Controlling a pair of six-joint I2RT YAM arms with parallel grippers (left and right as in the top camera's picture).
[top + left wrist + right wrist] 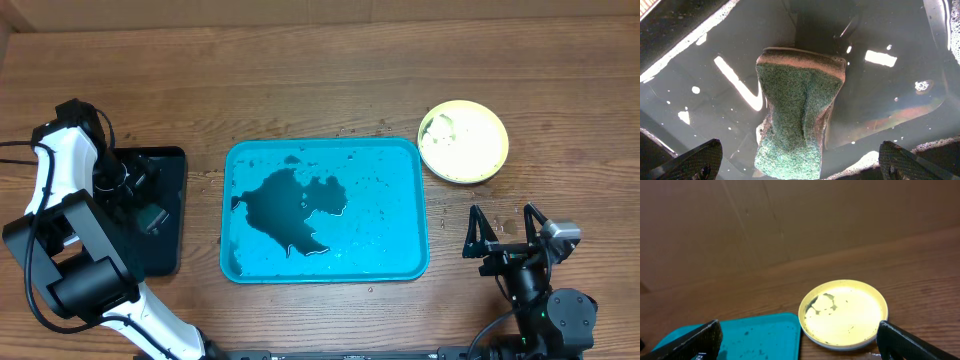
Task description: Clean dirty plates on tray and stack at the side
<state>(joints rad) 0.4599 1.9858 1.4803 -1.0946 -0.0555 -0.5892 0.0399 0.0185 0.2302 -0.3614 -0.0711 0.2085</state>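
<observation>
Over the table (300,60), the large bright blue rectangular plastic tray (400,170) holds only a dark puddle (290,205); a small round yellow-green-rimmed plastic plate (463,140) sits just beside its far right corner, with the right gripper (505,232) near, jaws apart. From the left wrist, the left gripper (800,162) gapes wide over a green scouring sponge (797,105) in a wet black tray (890,100). From the right wrist, the plate looks light, stiff, probably slippery; pinch its rim

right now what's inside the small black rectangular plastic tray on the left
A green scouring sponge lies in shallow water inside the black tray. The tray floor under the sponge is covered.
</observation>
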